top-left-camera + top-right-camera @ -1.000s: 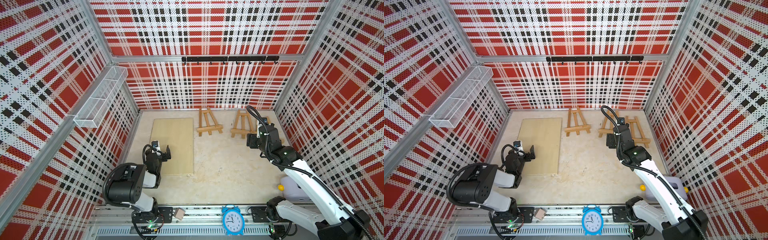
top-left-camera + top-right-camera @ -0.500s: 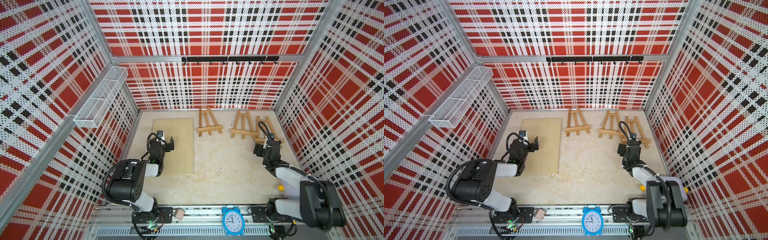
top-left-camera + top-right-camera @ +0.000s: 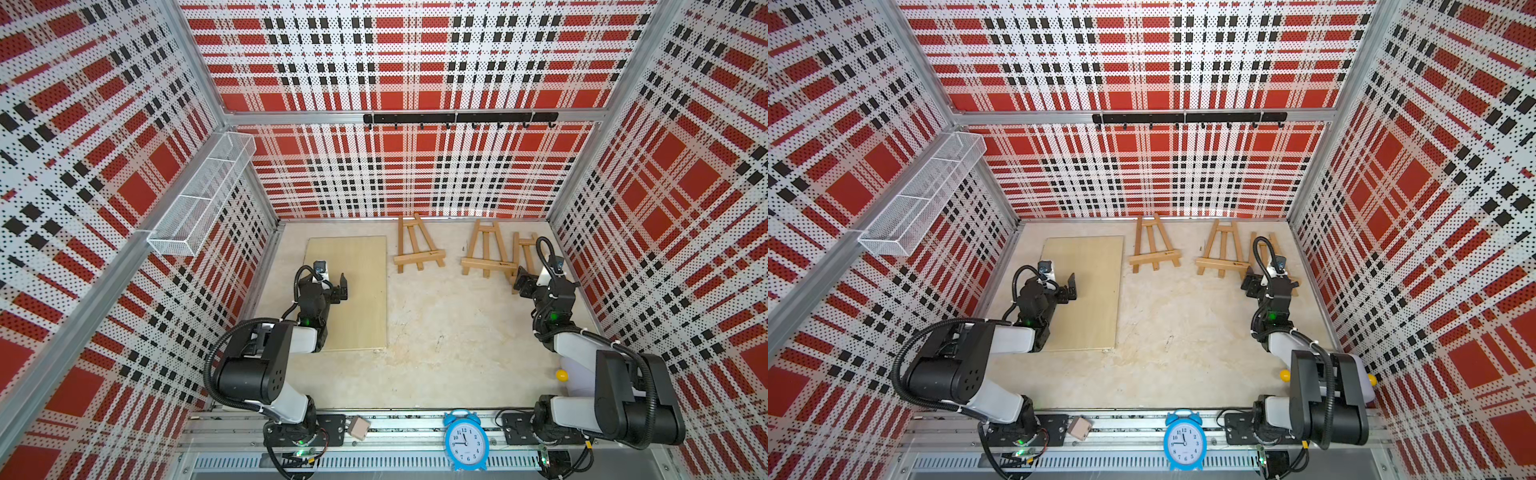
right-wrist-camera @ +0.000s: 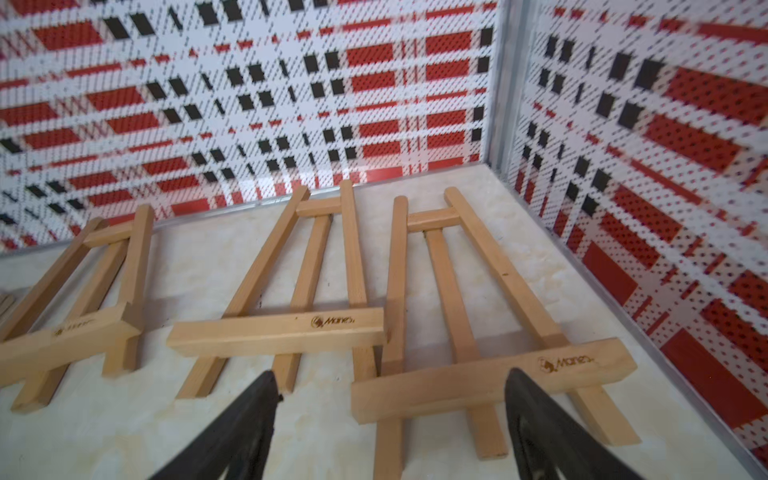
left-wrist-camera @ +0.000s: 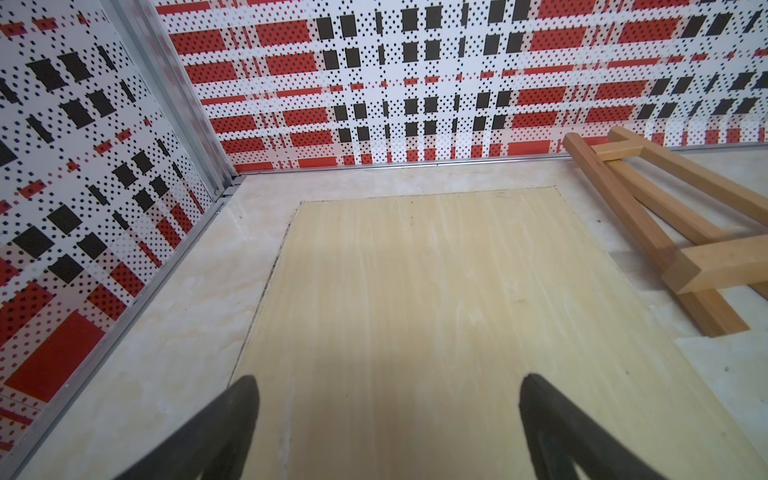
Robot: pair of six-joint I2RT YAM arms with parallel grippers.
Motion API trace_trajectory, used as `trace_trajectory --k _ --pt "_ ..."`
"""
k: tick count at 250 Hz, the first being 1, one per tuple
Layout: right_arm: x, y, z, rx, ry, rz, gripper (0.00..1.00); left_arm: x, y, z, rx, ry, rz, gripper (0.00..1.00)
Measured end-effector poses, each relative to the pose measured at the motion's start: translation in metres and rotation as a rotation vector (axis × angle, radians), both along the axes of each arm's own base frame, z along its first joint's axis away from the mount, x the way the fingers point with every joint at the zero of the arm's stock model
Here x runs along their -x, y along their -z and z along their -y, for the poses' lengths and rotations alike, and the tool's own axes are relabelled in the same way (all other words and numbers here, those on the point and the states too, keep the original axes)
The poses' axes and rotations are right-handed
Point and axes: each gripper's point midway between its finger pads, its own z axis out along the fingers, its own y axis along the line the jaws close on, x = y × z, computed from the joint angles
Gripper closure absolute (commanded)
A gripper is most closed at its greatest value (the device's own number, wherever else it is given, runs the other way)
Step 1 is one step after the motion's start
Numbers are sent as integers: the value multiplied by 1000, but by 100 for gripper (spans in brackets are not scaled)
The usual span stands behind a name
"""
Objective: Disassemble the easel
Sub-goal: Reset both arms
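A white wire-mesh basket (image 3: 199, 195) with three compartments is being carried on the left wall. The plaid panel behind is being seen through the mesh of each compartment.

The left arm's fingers (image 5: 232, 415) are being held wide apart with nothing between them. They are being kept low over the near part of a pale rectangular plywood board (image 3: 361, 257), which is being borne flat by the beige marbled bench (image 3: 436, 332). On the front rail, a small tan cube (image 3: 358, 428) and, further right, a blue round alarm clock (image 3: 464, 440) are being carried.

Three light-brown wooden A-frame easels are being shown flat on the bench in a row near the back wall. Each has its ledge bar fixed across its legs.
- **The left easel (image 3: 417, 249):** it is being shown just right of the board and apart from it.
- **The middle easel (image 4: 274, 328):** it is being shown apart from the left one. Its ledge end is being brought right up to a leg of the right easel (image 4: 490, 378), and whether they touch cannot be told.

The right arm's fingers (image 4: 249, 419) are being held apart just in front of the right easel, clamped on nothing. In the wrist view, part of its ledge is being framed between them. Whether a finger touches the wood cannot be told.

A white object with a yellow knob (image 3: 562, 375) is being partly hidden behind the right arm.
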Motion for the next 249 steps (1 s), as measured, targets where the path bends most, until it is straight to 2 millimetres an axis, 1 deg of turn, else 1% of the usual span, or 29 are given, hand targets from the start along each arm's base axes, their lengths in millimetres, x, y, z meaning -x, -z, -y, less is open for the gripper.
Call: trace_trajectory --k 12,35,59,71,99,124,132,144,159,172,188,203,223,249 --pt "1 4 -4 -1 -23 -14 11 0 0 0 0 0 0 1" --pt "8 9 -8 9 -48 14 11 0 0 0 0 0 0 1" --pt "15 30 -12 20 -67 7 5 0 0 0 0 0 -1 1" --pt "20 42 -12 23 -69 -1 0 0 0 0 0 0 -1 1" --pt "31 67 -12 32 -64 -10 0 0 0 0 0 -1 -1 1" --pt "30 80 -12 33 -62 -19 0 0 0 0 0 -1 -1 1" --pt "30 81 -12 34 -60 -25 0 0 0 0 0 -1 -1 1" --pt "24 75 -12 36 -60 -20 0 0 0 0 0 -1 -1 1" --pt "5 63 -15 65 -57 -14 0 0 0 0 0 -1 -1 1" --pt "-12 48 -25 84 -79 8 0 0 0 0 -2 -2 -2 1" --pt "-21 35 -34 98 -102 41 0 0 1 0 -2 -2 -3 1" --pt "-21 36 -33 106 -100 32 0 0 1 -1 -3 -3 -3 1" --pt "-18 45 -31 115 -95 -9 0 0 1 -1 -3 -2 -3 1" --pt "-16 50 -30 119 -89 -30 0 0 1 -1 -4 -2 -4 1"
